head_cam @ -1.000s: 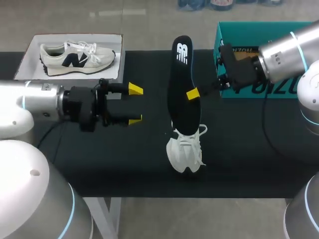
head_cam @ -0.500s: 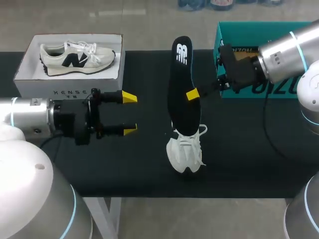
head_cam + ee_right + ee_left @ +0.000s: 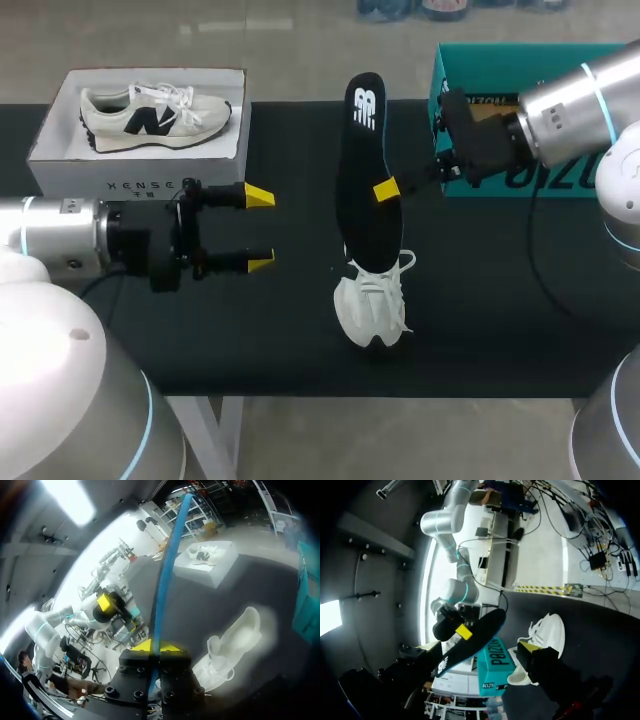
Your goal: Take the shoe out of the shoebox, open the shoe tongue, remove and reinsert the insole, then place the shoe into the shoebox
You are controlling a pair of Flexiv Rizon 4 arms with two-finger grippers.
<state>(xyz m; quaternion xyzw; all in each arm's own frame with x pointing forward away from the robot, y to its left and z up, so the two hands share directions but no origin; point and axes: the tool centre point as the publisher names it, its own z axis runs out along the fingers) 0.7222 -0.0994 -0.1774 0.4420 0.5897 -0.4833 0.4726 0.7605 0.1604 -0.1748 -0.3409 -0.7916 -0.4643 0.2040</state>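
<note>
Finds the left end effector (image 3: 259, 228) drawn back toward its own side and nearer the front edge of the worktop (image 3: 500, 320) than a second ago, with no further shift in the last half second; fingers spread wide, holding nothing. Shows the right end effector (image 3: 387, 188) unmoved, pinched narrow on the black insole (image 3: 367, 170), gripped about mid-length and held upright, heel end high, lower end in the air above the white shoe (image 3: 372, 300), clear of its empty opening. Leaves the shoe mid-worktop, laces loose, well apart from the teal shoebox (image 3: 500, 70) behind the right arm and from the white shoebox (image 3: 140, 165) at far left, a second sneaker (image 3: 150, 108) inside. Reads, by judgement, as the reinsertion step, insole out and not yet seated. Calls for bringing the open left end effector in to steady the shoe or hold the tongue back, keeping the insole in line with the shoe's length, feeding the toe end in first at a shallow angle, then pressing the heel down flat. Risks otherwise tipping the unsupported shoe or folding the insole at the collar.
</note>
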